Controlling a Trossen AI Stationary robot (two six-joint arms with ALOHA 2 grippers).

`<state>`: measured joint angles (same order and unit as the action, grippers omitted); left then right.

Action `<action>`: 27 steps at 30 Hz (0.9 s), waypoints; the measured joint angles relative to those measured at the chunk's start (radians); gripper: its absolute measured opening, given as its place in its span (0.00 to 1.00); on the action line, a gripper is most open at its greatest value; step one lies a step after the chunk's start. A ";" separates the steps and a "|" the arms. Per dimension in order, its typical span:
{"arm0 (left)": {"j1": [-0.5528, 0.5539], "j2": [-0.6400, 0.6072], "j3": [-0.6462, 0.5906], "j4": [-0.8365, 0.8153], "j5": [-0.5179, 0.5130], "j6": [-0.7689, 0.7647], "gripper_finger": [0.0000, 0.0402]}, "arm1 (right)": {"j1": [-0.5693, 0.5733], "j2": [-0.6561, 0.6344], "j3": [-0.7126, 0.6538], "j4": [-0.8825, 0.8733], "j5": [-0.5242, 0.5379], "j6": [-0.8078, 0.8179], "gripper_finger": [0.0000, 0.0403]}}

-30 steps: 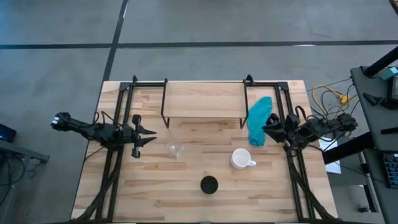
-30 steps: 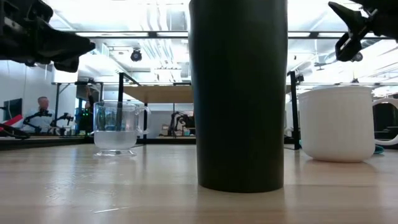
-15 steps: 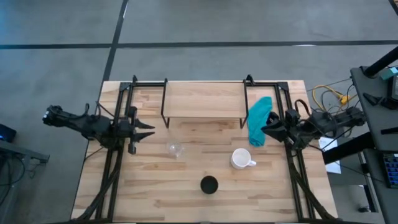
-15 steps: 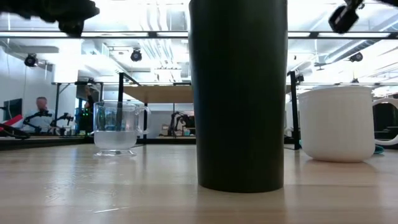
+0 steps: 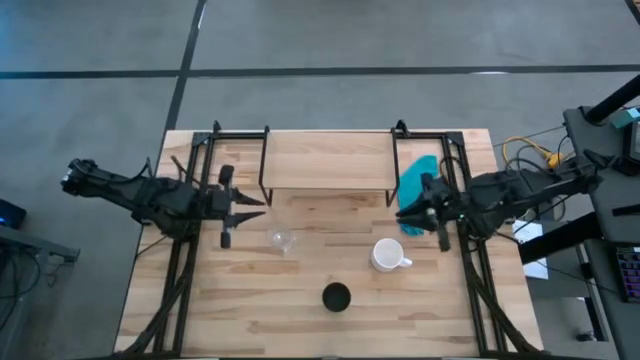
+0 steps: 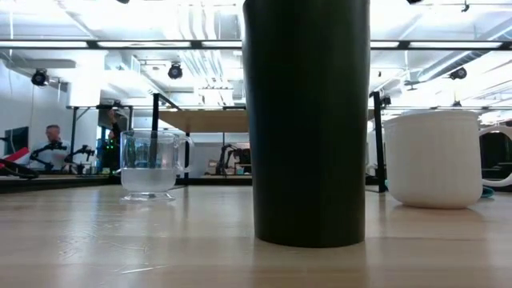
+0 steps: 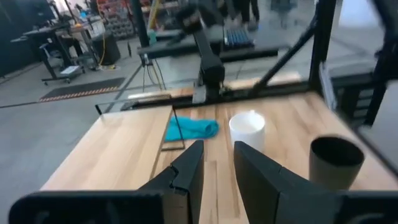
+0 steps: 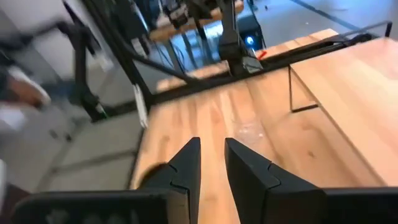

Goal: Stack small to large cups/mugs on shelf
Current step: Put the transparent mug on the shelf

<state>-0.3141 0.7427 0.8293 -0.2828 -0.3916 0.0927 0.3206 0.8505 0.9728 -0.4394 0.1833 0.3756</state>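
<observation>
Wooden tabletop (image 5: pixel 300 300) bears glossy white mug (image 5: pixel 386 256).

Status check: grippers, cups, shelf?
Left gripper and right gripper open, empty. Glass cup, white mug, black cup on table. Shelf bare.

- The left gripper (image 7: pixel 217 163) shows two dark fingers (image 7: pixel 189 171) with a narrow gap between them; nothing is held.
- Beyond the fingers, the white mug (image 7: pixel 247 131) stands upright on the table (image 7: pixel 292 127).
- The black cup (image 7: pixel 336 163) stands upright, nearer the camera than the mug and apart from it.
- The teal cloth (image 7: pixel 190 129) lies crumpled beside the shelf (image 7: pixel 118 146), whose light board rests on thin black wire legs.
- The other arm (image 7: pixel 208 59) reaches over the table's far edge.
</observation>
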 joint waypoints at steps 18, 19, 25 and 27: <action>0.000 0.060 0.127 -0.028 -0.082 0.175 0.19 | 0.000 0.491 0.429 -0.268 0.000 -0.153 0.17; 0.000 0.059 0.127 -0.037 -0.082 0.175 0.19 | 0.000 0.507 0.439 -0.268 0.000 -0.158 0.17; 0.000 0.058 0.126 -0.050 -0.082 0.175 0.19 | -0.001 0.583 0.491 -0.319 0.000 -0.150 0.17; 0.000 0.059 0.124 -0.049 -0.082 0.176 0.19 | -0.005 0.600 0.503 -0.343 0.000 -0.143 0.17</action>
<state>-0.3145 0.8020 0.9533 -0.3322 -0.4736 0.2683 0.3157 1.4505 1.4763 -0.7823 0.1833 0.2322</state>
